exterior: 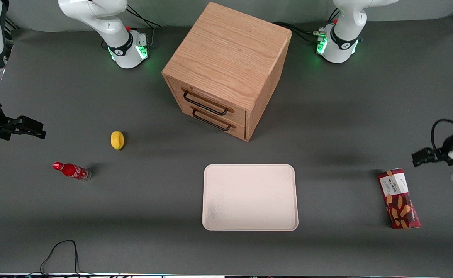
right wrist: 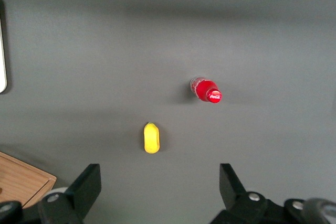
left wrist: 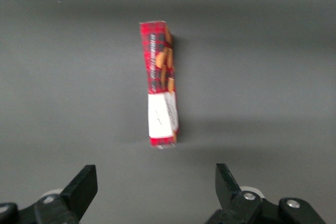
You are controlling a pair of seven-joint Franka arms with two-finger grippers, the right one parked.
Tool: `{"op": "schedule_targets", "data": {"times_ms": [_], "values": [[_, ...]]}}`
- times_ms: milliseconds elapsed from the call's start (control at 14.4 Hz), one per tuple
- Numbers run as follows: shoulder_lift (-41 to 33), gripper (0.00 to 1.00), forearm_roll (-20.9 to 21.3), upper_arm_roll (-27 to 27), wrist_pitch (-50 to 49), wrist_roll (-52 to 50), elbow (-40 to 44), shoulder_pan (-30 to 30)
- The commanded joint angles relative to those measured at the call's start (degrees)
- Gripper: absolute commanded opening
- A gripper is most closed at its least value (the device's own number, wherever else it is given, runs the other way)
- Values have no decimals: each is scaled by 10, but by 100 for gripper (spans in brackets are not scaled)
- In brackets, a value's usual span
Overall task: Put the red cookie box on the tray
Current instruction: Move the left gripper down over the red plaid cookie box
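The red cookie box (exterior: 399, 199) lies flat on the grey table toward the working arm's end, its white label end farther from the front camera. It also shows in the left wrist view (left wrist: 160, 82), lying lengthwise. The cream-white tray (exterior: 249, 170) lies empty in front of the drawer cabinet, well apart from the box. My left gripper (exterior: 419, 158) hovers above the table just past the box's label end, farther from the front camera. In the left wrist view the gripper (left wrist: 156, 182) is open wide and empty, with the box clear of its fingertips.
A wooden two-drawer cabinet (exterior: 226, 69) stands at the table's middle. A yellow lemon (exterior: 117, 139) and a small red soda bottle (exterior: 72, 170) lie toward the parked arm's end. A black cable (exterior: 60, 251) loops at the near edge.
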Motion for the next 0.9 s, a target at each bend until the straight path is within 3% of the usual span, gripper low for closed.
{"op": "schedule_targets", "data": {"times_ms": [0, 208, 417, 556, 625, 694, 833], "values": [[88, 99, 2, 6, 35, 29, 63, 18], [148, 99, -4, 10, 98, 28, 63, 17], [186, 99, -57, 11, 135, 29, 63, 13], [209, 94, -56, 11, 167, 31, 60, 11], [216, 79, -53, 11, 179, 31, 58, 10], [218, 57, -52, 11, 179, 30, 58, 9], [219, 6, -52, 11, 173, 26, 56, 9]]}}
